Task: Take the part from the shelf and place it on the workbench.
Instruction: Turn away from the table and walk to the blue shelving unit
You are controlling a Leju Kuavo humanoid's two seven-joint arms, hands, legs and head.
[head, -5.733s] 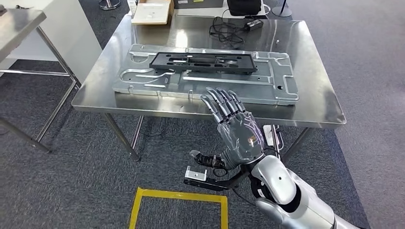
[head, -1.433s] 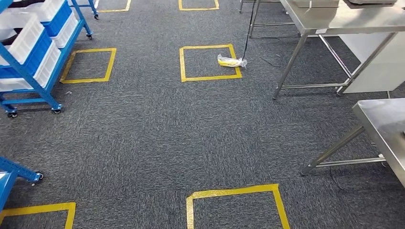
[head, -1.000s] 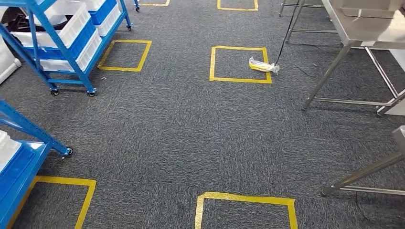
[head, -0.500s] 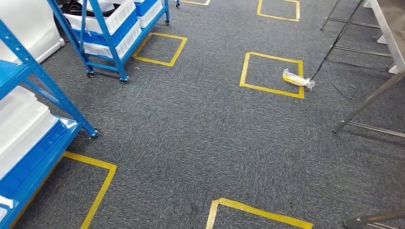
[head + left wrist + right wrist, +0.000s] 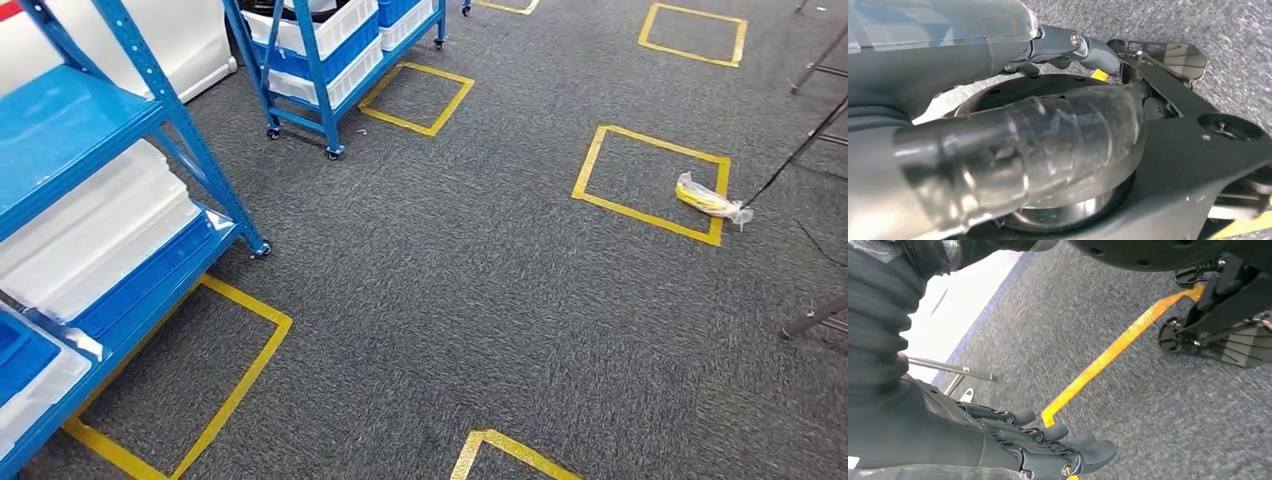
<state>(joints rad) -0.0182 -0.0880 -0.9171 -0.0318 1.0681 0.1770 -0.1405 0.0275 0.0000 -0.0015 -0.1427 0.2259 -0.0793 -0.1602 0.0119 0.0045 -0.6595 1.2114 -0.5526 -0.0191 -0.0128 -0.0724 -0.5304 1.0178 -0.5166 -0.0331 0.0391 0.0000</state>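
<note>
A blue shelf (image 5: pixel 90 130) stands close at the left in the head view, with flat white trays (image 5: pixel 100 240) stacked on its lower level. Further back is a second blue rack on wheels (image 5: pixel 320 70) carrying white and blue bins (image 5: pixel 335 30). I cannot make out a part among them. My right hand (image 5: pixel 1013 440) hangs over the grey carpet in the right wrist view, fingers stretched out and holding nothing. My left hand (image 5: pixel 1068 47) shows as a grey cover and a few dark fingers beside my body; how its fingers stand is unclear.
Grey carpet carries yellow tape squares (image 5: pixel 650 185); one square lies beside the near shelf (image 5: pixel 220 400). A crumpled yellow bag (image 5: pixel 708 198) lies on a square at the right, with a black cable (image 5: pixel 800 150) by it. A metal table foot (image 5: pixel 815 318) stands at the right edge.
The camera has turned left: the workbench with the black part has left the picture, the steel tables slid off to the right, and the blue shelves came in closer at the left.
</note>
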